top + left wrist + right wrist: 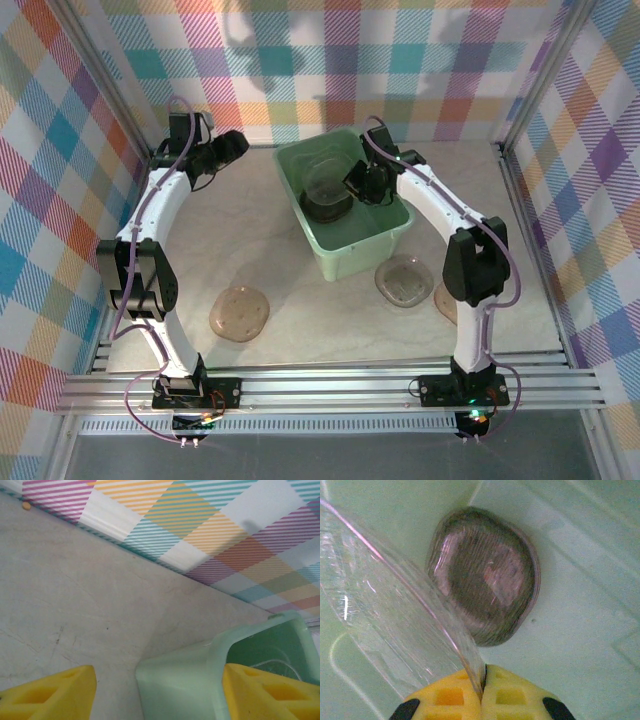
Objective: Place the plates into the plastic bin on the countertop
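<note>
And the right gripper pinched a tilted plate by its rim, just above the stack in the bin; left gripper gaped empty.

Held plate beyond left edge

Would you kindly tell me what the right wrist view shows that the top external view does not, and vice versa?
Right wrist view: the right gripper pinched shut on the rim of a tilted clear plate, above the stacked plates on the floor of the plastic bin. Top external view: a front-left plate and a right-hand plate lying on the countertop, and the left gripper near the bin's back-left corner. Both: the bin and its stack.
</note>
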{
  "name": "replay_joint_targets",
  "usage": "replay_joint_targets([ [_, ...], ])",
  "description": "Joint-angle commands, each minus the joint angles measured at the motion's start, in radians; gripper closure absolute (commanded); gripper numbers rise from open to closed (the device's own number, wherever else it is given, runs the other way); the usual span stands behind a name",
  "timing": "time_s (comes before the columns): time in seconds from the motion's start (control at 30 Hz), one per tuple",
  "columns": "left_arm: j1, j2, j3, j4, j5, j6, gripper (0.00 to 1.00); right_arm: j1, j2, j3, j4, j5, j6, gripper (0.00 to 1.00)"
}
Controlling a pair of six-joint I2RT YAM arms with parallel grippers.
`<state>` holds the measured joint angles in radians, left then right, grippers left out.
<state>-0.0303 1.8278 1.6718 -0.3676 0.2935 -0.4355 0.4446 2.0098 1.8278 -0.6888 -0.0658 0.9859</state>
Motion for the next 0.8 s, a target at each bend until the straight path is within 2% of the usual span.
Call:
replay_joint_targets([
  [0.0, 0.01, -0.037, -0.024, -0.028, -0.013, 0.042, 0.33, 0.006, 0.037, 0.007, -0.032, -0.032, 0.056, 1.0],
  [0.27, 0.015, -0.07, -0.053, -0.05, -0.028, 0.069, 0.33, 0.017, 0.098, 0.031, -0.039, -0.034, 0.073, 1.0],
  [0.4, 0.015, -0.085, -0.062, -0.057, -0.035, 0.08, 0.33, 0.039, 0.084, 0.059, -0.055, 0.02, 0.05, 1.0],
  [0.77, 0.014, -0.096, -0.073, -0.067, -0.023, 0.086, 0.33, 0.076, 0.059, 0.137, -0.087, 0.061, 0.047, 1.0],
])
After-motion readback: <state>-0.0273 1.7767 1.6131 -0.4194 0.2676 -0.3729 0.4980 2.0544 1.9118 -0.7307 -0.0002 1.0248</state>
